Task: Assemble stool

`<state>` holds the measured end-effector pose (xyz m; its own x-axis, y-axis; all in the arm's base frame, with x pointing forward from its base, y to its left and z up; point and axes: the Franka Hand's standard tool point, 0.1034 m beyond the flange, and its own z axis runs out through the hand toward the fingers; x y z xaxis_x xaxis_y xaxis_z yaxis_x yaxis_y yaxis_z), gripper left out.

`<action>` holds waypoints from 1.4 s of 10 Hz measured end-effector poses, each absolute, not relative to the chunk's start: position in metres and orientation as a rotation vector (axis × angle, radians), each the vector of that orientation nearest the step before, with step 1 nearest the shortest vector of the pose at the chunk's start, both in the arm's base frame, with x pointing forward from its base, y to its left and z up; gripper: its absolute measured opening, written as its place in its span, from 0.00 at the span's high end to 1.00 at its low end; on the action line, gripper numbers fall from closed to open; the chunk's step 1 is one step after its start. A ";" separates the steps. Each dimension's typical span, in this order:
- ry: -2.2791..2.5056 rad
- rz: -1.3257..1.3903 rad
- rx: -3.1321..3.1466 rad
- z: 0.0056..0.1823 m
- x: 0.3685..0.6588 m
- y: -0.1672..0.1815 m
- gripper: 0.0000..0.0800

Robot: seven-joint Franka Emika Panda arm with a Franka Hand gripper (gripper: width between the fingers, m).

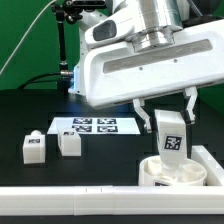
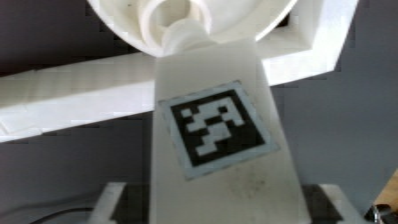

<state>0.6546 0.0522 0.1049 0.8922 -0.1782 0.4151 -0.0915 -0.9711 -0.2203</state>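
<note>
1 leg (image 1: 170,135) stands upright in the fingers (image 1: 190,104), which are closed on its sides, its lower end right over the round seat (image 1: 172,176) on the counter (image 1: 30,110) at the exterior view's right. You look to be fitting this leg; next, line that end up with its place in the seat and press straight down.

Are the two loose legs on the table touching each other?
Apart. The exterior view shows a strip of black table between the leg at its left and the other leg.
</note>
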 end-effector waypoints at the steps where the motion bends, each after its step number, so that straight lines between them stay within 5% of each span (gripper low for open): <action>1: 0.205 -0.652 -2.867 0.102 0.654 0.050 0.59; 14: 0.195 -0.639 -2.874 0.090 0.647 0.054 0.59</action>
<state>0.6469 0.0536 0.0898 0.8985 -0.1685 0.4053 -0.0861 -0.9731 -0.2136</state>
